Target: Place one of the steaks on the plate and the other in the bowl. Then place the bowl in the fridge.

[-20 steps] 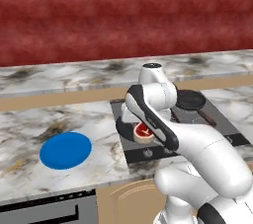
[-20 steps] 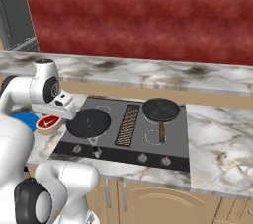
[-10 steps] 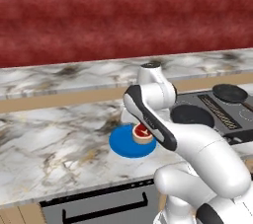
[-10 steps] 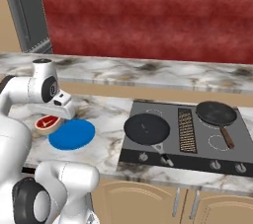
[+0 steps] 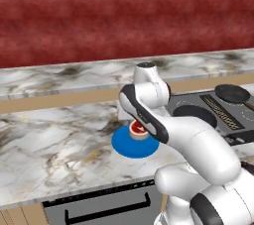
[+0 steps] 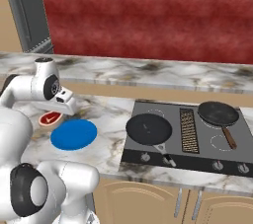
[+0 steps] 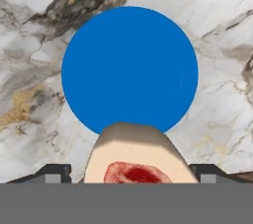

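A pink-red steak with a pale fat rim sits between my gripper's fingertips, and my gripper is shut on it across its width. The bright blue plate lies flat on the marble counter just ahead of the held steak. In the left base view the steak hangs over the far part of the plate, partly behind my arm. From the right base view, the steak in my gripper floats beside the plate. The grey fridge stands at the far left.
A cooktop with two black frying pans lies right of the plate. A red wall backs the marble counter. Below the counter's front edge is an oven door handle.
The base has driven left along the counter, so the whole scene slid right. The plate has come under the gripper, which still carries the steak.
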